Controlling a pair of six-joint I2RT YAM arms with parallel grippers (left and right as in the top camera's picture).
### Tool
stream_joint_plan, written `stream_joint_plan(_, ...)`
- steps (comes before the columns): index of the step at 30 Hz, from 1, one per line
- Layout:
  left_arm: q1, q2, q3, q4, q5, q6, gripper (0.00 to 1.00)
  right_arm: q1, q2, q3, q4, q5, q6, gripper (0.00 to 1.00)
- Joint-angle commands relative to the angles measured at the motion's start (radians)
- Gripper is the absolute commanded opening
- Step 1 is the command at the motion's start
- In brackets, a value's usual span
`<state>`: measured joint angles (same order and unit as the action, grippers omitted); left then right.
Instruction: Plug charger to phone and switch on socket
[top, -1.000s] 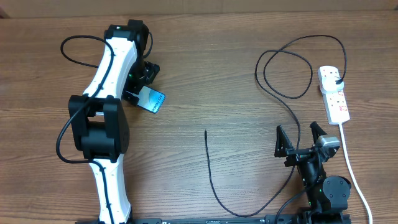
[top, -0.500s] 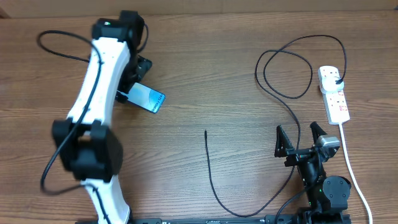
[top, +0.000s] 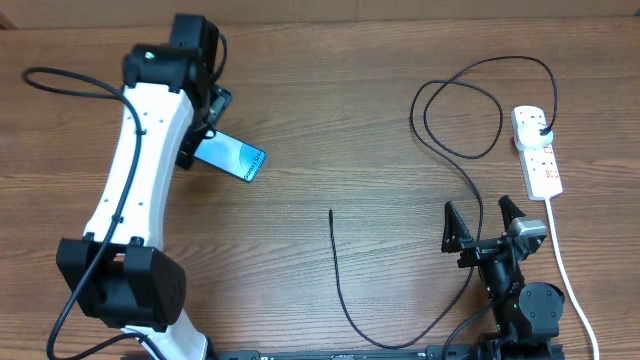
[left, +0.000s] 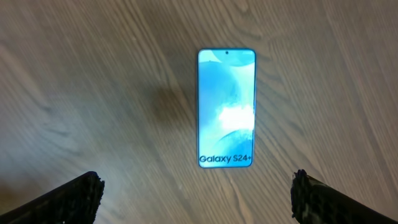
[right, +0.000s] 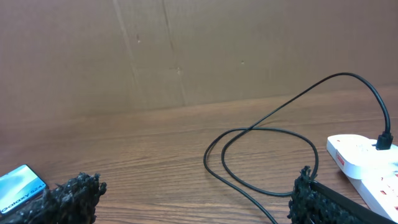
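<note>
- My left pincer (left: 196, 190) is wide open and holds nothing. The slim phone with the glowing blue-white screen (left: 226, 107) lies flat on the brown wooden table (left: 74, 74). It is straight ahead of this pincer and does not touch it. Its long side points away from the pincer, and the end with the "Galaxy" words is the near one.
- Right of the phone, and well apart from it, lies the small tip of the long thin black charger cable (top: 336, 265).
- My right pincer (top: 482, 228) is wide open too, and empty. The cable tip is off to its left.
- The white oblong power strip with little red switches (top: 537, 150) lies ahead and a bit to the right of the right pincer. I think this arm is the nearer one for the switch.
</note>
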<state>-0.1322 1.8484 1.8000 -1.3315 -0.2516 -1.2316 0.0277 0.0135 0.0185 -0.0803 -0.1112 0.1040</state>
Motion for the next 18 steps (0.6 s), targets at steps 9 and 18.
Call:
stream_joint_plan(9, -0.018, 0.009, -0.307, 0.25, 0.038, -0.033, 1.0, 0.006, -0.011, -0.011, 0.003, 0.013, 0.001, 1.0)
stream_joint_plan(18, -0.01, 0.016, -0.327, 0.339, 0.069, -0.182, 1.0, 0.006, -0.011, -0.011, 0.003, 0.013, 0.001, 1.0)
